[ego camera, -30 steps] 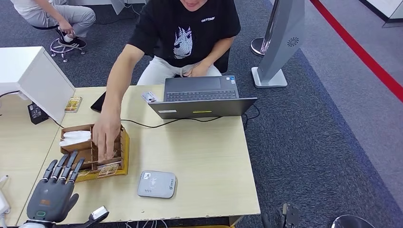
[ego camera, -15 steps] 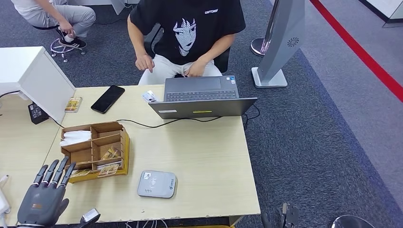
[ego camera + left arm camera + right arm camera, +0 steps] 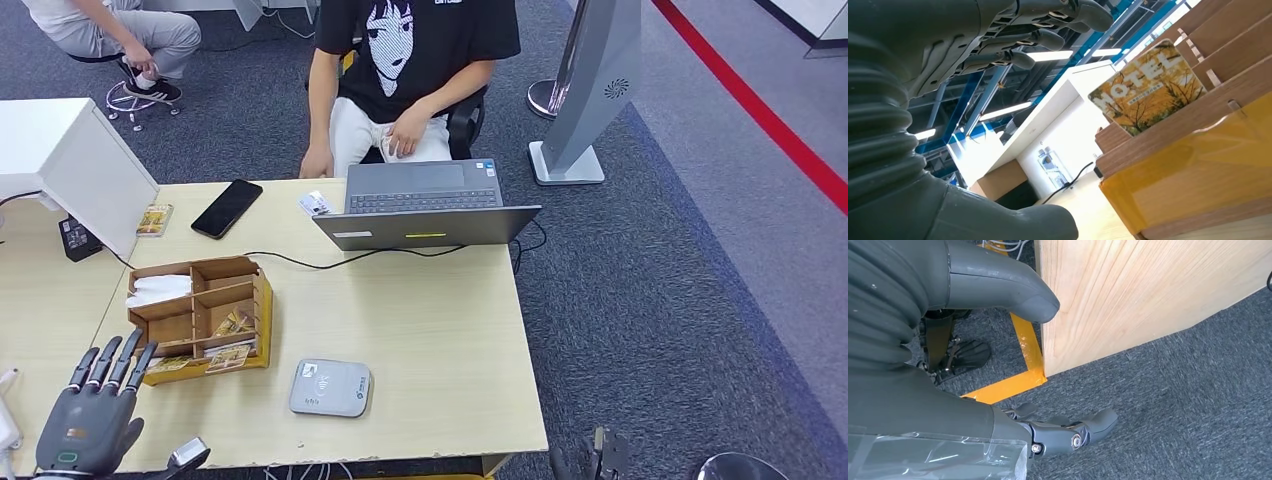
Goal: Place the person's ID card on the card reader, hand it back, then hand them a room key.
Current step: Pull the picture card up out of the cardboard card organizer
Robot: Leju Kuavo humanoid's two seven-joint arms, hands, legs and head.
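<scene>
Here the left hand (image 3: 85, 425) hovers at the table's near left corner, fingers (image 3: 112, 362) straight, spread and holding nothing, just short of the wooden organizer (image 3: 200, 315). The right hand (image 3: 998, 390) hangs beside the table's side panel (image 3: 1128, 300) above carpet, fingers loosely apart and empty. The card reader (image 3: 330, 388) lies near the front edge, bare tabletop (image 3: 430, 330) beyond it. A room key (image 3: 1147, 86) reading "HOTEL" stands in the organizer. The ID card (image 3: 315, 204) lies beside the laptop (image 3: 425, 205).
</scene>
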